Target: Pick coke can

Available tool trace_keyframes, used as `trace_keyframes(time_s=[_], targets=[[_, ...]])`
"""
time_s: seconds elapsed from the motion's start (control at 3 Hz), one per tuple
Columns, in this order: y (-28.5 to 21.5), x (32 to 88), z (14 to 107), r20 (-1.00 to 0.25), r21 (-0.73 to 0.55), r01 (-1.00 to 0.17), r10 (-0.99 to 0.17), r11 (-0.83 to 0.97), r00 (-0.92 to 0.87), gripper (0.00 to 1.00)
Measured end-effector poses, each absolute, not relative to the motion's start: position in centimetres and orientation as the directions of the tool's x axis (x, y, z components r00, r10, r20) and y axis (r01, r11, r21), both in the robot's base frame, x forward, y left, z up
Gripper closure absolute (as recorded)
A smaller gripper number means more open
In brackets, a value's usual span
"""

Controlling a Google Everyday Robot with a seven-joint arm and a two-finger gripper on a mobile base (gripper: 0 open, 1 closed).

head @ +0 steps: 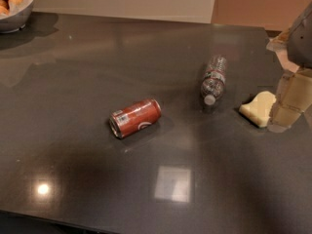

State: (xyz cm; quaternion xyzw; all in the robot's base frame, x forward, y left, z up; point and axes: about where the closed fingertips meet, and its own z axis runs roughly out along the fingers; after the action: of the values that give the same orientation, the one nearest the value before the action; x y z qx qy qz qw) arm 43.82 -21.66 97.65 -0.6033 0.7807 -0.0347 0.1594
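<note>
The coke can [135, 118] lies on its side near the middle of the dark countertop [73, 82]. It is red with a white label patch, and its silver end faces the front left. My gripper [285, 101] is at the right edge of the view, well above the counter. It is well to the right of the can and is not touching it. The grey arm [301, 35] rises above the gripper at the upper right.
A clear plastic bottle [214, 78] lies on its side between the can and the gripper, cap toward the front. A silver bowl of orange fruit [13, 6] stands at the back left corner. A pale wall runs behind the counter, whose front edge is at the bottom left.
</note>
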Motion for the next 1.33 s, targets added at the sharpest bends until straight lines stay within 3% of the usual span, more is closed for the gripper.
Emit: trace_keyframes(time_s=[0.67,1.33], targets=[[-20.7,43.7,97.8,-0.194,-0.237,-0.946,-0.965,0.222,-0.178,0.00],[-13.9,44.0,95.9,-0.194,-0.188,-0.982,-0.981,0.009,0.028,0.00]])
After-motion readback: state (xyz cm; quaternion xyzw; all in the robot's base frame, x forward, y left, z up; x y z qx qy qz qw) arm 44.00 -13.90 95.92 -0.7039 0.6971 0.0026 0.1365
